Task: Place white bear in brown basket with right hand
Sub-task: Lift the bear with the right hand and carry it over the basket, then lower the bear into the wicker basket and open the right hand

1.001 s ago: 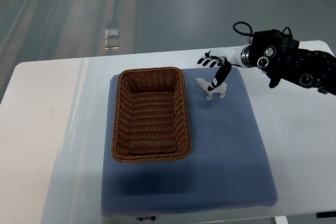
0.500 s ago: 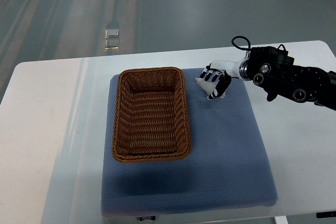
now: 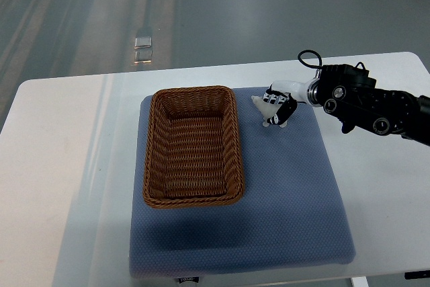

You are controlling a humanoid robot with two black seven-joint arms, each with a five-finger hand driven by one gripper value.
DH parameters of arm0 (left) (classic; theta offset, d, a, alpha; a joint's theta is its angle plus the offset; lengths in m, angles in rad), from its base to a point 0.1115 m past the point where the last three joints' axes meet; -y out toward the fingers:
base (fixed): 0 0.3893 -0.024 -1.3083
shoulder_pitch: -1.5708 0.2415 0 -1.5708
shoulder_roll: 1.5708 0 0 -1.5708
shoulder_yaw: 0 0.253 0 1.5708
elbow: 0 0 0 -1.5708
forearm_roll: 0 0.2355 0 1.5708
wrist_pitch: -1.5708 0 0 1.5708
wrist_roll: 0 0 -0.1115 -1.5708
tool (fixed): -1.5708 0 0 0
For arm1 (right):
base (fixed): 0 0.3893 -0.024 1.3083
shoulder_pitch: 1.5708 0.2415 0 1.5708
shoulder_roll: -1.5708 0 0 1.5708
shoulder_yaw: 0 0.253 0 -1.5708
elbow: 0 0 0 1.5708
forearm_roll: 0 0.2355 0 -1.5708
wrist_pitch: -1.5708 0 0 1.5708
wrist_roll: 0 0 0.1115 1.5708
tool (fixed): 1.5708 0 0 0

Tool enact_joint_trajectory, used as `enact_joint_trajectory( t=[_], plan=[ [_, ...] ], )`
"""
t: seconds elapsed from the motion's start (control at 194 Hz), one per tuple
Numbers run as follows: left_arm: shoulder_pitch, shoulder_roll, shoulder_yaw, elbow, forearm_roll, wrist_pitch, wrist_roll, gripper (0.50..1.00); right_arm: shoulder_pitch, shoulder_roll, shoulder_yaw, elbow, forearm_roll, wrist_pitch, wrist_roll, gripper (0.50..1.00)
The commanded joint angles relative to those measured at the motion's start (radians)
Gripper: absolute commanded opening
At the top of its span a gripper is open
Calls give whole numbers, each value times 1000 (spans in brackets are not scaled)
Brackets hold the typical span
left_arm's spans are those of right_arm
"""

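One robot hand point(image 3: 279, 104) around white bear point(image 3: 267, 107), beside brown basket point(image 3: 193, 146).

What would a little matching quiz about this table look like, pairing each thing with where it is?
Things:
1. white bear
2. brown basket
3. blue mat
4. right hand

Places:
A. spread over the white table
B. wrapped around the toy
C. on the mat's left half, nothing in it
D. right of the basket, inside the fingers

Pairs: 1-D, 2-C, 3-A, 4-B

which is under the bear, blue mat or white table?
The blue mat: the white bear, gripped by the right hand, is over its far edge, beside the brown basket.
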Motion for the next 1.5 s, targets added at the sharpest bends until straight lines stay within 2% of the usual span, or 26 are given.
enact_joint_trajectory(
  t=[0.0, 0.17, 0.495, 0.666, 0.8, 0.887, 0.944, 1.145, 1.341, 1.496],
  plan=[
    [0, 0, 2, 1, 0, 0, 0, 1000, 11, 0, -10, -5, 0, -6, 0, 500],
    [-1, 0, 2, 1, 0, 0, 0, 1000, 83, -52, -7, 17, 18, 11, 3, 500],
    [0, 0, 2, -2, 0, 0, 0, 1000, 394, -339, -3, 262, 103, 186, 5, 500],
    [-1, 0, 2, -5, 3, -1, 0, 1000, 437, -367, -13, 313, 103, 207, 3, 500],
    [-1, 0, 2, -2, 3, -1, 0, 1000, 428, -318, -10, 313, 114, 184, 7, 500],
    [-1, 0, 2, 0, 1, -1, 0, 1000, 420, -256, -10, 313, 176, 118, 10, 500],
    [-1, 0, 2, 0, 1, -1, 0, 1000, 413, -201, -12, 313, 232, 68, 11, 500],
    [-1, 0, 2, -2, 1, -1, -2, 1000, 411, 8, -101, 262, 261, -18, 23, 500],
    [-1, 0, 0, 0, 0, -1, -2, 1000, 342, 192, -164, 161, 233, -60, 28, 500],
    [-1, 0, 0, 1, -2, 0, 0, 1000, 287, 265, -164, 113, 209, -72, 30, 500]
  ],
)
